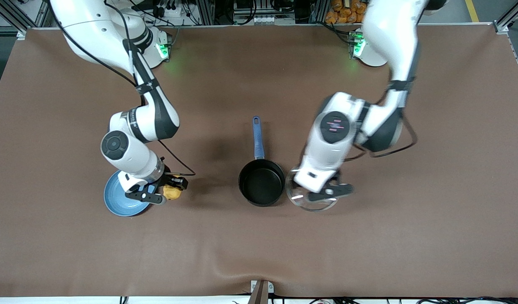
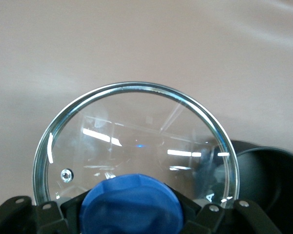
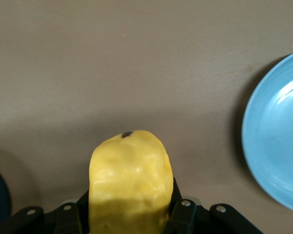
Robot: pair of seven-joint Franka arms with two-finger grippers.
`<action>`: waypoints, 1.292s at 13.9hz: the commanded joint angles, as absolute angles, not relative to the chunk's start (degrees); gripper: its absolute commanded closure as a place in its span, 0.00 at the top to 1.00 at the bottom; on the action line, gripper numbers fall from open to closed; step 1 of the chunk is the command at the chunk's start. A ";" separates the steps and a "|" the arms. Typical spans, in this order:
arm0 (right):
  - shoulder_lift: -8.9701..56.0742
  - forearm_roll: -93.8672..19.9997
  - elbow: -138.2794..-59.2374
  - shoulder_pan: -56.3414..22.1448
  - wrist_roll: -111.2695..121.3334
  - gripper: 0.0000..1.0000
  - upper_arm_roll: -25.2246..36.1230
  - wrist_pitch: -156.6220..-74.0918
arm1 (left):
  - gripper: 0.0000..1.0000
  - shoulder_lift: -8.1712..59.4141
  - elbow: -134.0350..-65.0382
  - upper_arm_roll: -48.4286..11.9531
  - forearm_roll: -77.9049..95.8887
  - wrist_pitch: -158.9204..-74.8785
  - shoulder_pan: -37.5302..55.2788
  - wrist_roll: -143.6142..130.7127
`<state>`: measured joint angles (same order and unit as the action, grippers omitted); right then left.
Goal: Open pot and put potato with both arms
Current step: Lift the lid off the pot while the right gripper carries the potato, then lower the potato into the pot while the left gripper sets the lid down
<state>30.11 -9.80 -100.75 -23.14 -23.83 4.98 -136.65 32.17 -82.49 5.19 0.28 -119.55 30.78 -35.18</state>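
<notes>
While my left gripper (image 1: pixel 326 192) clamps the lid (image 2: pixel 136 146) aside (baring the pot (image 1: pixel 261 183)), my right gripper (image 1: pixel 164 192) pinches the potato (image 3: pixel 129 183) beside the plate (image 1: pixel 115 202), ready to carry.

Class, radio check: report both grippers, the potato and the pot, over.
Left gripper shut on lid knob, beside open pot. Right gripper shut on potato, beside plate. Nothing blocking the pot.

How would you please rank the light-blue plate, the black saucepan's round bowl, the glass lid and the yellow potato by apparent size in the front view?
1. Glass lid, partly hidden; black saucepan's bowl; and light-blue plate, partly hidden: too alike to rank.
2. Yellow potato, clearly smallest.
</notes>
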 commanded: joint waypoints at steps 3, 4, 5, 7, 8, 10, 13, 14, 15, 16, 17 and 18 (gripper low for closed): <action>29.00 -10.11 -99.85 -25.84 -27.24 0.18 5.36 -136.14 | 0.03 19.61 -99.38 -0.52 1.32 -121.19 17.95 -21.55; 29.00 -10.19 -99.41 -26.54 -27.42 0.17 5.36 -136.23 | 0.03 18.99 -101.84 -1.14 1.32 -123.55 16.10 -19.53; 29.00 -10.20 -99.14 -27.24 -28.29 0.17 5.36 -136.58 | 0.03 18.90 -104.74 -1.40 1.32 -127.32 15.30 -18.47; 29.18 -10.11 -97.22 -29.70 -30.75 0.17 5.45 -136.67 | 0.03 19.33 -109.93 -1.41 1.23 -135.31 14.51 -17.32; 29.35 -10.02 -96.42 -30.93 -31.11 0.17 5.45 -136.84 | 0.03 19.86 -111.87 -1.41 1.23 -138.74 14.50 -17.14; 29.88 -9.93 -94.32 -33.21 -31.11 0.16 5.45 -137.37 | 0.03 21.70 -115.21 -1.41 0.97 -145.43 14.50 -17.14; 32.33 -9.93 -89.49 -36.11 -30.94 0.09 5.45 -137.29 | 0.03 24.25 -118.55 -1.23 0.62 -152.56 14.15 -15.48; 33.56 -9.50 -87.91 -37.08 -30.94 0.06 5.45 -137.37 | 0.03 25.04 -119.26 -1.23 0.53 -153.97 13.89 -14.95; 34.97 -9.23 -86.67 -38.05 -30.50 0.03 5.45 -137.37 | 0.03 25.74 -119.88 -1.06 0.44 -155.55 13.80 -14.07; 36.63 -8.88 -84.92 -38.23 -30.06 0.00 5.45 -137.37 | 0.03 26.53 -120.32 -0.97 0.44 -157.05 13.10 -12.76; 38.48 -7.92 -82.73 -39.28 -29.88 0.00 5.45 -137.46 | 0.03 26.89 -120.67 -1.05 0.09 -158.54 11.88 -11.96; 40.41 -7.30 -80.44 -40.59 -29.88 0.00 5.45 -137.55 | 0.03 27.85 -121.02 -1.05 -0.52 -159.95 11.08 -11.08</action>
<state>35.07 -8.68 -87.18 -38.63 -30.17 4.87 -137.73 27.71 -119.80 -0.74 0.37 -156.90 13.20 -13.34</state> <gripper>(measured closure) 0.441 0.551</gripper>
